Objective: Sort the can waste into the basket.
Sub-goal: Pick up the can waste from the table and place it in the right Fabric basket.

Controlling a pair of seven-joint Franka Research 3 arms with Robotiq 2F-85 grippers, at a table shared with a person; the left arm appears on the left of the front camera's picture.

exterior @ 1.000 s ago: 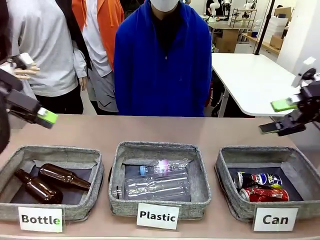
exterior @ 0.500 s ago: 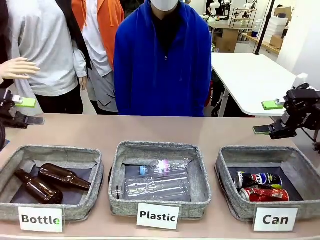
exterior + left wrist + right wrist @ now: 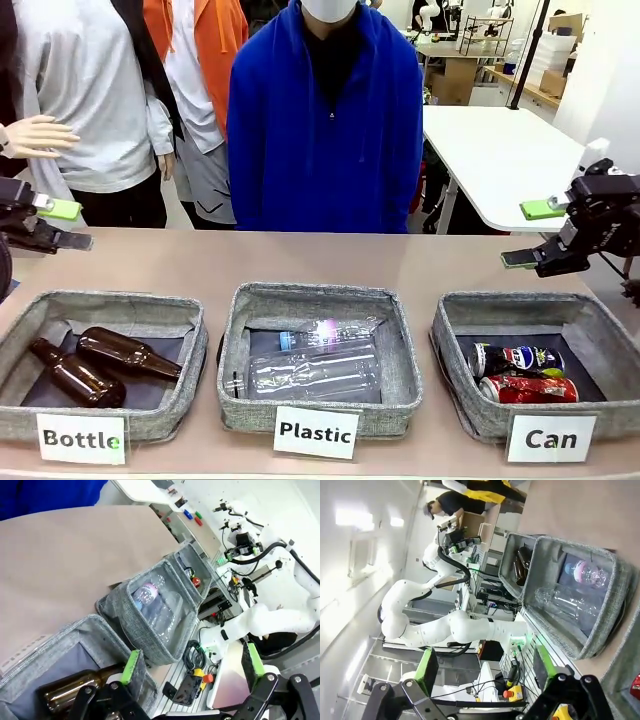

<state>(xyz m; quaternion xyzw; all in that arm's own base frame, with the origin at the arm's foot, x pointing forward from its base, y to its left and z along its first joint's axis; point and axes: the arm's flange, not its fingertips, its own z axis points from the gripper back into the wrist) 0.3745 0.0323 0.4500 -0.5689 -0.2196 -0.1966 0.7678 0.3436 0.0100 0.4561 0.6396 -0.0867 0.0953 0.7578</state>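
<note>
Down at the near right corner of the brown table (image 3: 180,262), inside the grey basket (image 3: 455,395) labelled "Can", lie both pieces of can waste: black can (image 3: 516,358) with round logo behind, red can (image 3: 528,390) touching it in front, both on their sides on the dark lining. Above and beyond that basket's far right corner, right gripper (image 3: 534,234) hanging at about the same height as a second ago, jaws spread wide and carrying nothing. At the far left edge, left gripper (image 3: 62,225) drawn back out toward the frame border, higher than a second ago, jaws also apart and empty. Seen from the left wrist, green-padded fingers (image 3: 131,666) spread over the basket of brown bottles (image 3: 105,364), with the middle basket of clear plastic bottles (image 3: 315,365) farther along. Seen from the right wrist, open fingers (image 3: 426,669) aimed past the middle basket, a sliver of red can at the lower right edge. Judged from this layout: sorting looks complete, no can left loose on the tabletop, both arms at rest. Cans well below and clear of the right fingertips, untouched, and far across the table from the left ones.
</note>
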